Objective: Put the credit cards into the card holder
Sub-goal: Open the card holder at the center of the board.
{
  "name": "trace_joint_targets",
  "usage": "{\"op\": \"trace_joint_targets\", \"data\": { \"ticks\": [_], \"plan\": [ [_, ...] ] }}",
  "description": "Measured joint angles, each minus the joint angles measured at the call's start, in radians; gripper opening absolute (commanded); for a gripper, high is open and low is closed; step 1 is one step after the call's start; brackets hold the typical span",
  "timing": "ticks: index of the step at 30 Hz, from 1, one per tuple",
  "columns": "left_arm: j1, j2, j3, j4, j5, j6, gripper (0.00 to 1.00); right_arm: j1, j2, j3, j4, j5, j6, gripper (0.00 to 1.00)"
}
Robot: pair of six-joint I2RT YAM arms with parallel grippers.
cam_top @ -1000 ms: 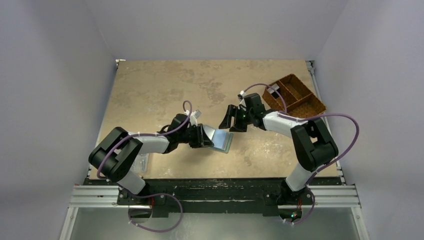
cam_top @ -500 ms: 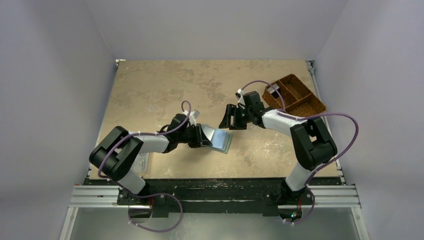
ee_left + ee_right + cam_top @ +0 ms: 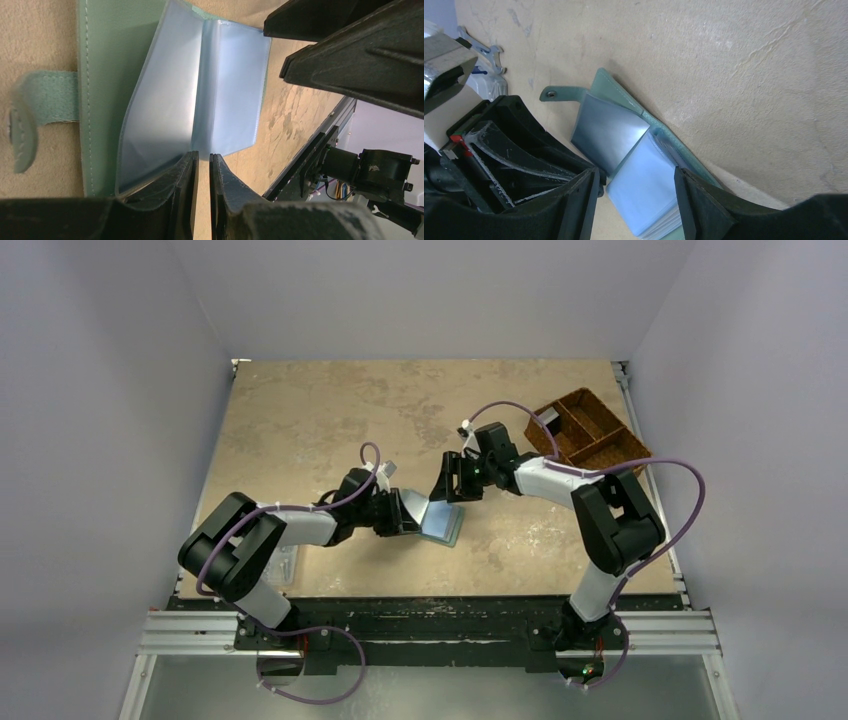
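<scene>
The card holder [image 3: 442, 522] lies open on the table, with a grey-green cover [image 3: 102, 75], a snap strap [image 3: 30, 115] and pale blue clear sleeves [image 3: 220, 90]. My left gripper [image 3: 405, 515] sits at its left edge. Its fingers [image 3: 185, 180] are almost together with only table showing between them [image 3: 202, 165], and one finger rests on a sleeve's edge. My right gripper [image 3: 446, 486] is open just above the holder, its jaws either side of the fanned sleeve stack [image 3: 649, 185]. I see no credit card in any view.
A brown woven divided basket [image 3: 592, 432] stands at the back right with a small pale thing in its left compartment. A clear plastic box [image 3: 285, 565] lies beside the left arm. The table's front rail shows in the left wrist view [image 3: 310, 160].
My right gripper has moved slightly left over the open holder. My left gripper has stayed at the holder's edge.
</scene>
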Motion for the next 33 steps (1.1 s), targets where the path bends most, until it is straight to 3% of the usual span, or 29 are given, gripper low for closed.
{"op": "trace_joint_targets", "data": {
  "ticks": [8, 16, 24, 33],
  "plan": [
    [0.0, 0.0, -0.003, 0.0, -0.002, 0.0, 0.18, 0.005, 0.001, 0.0, -0.001, -0.002, 0.0, 0.65],
    [0.0, -0.027, -0.018, -0.001, -0.005, 0.001, 0.28, 0.017, 0.005, -0.002, 0.006, -0.03, 0.015, 0.66],
    [0.029, -0.09, -0.019, -0.032, -0.038, 0.008, 0.21, 0.024, 0.004, -0.016, 0.024, -0.051, 0.042, 0.68],
    [0.067, -0.044, -0.019, -0.065, -0.056, 0.011, 0.16, 0.02, -0.013, -0.006, -0.028, 0.022, 0.024, 0.68]
  ]
}}
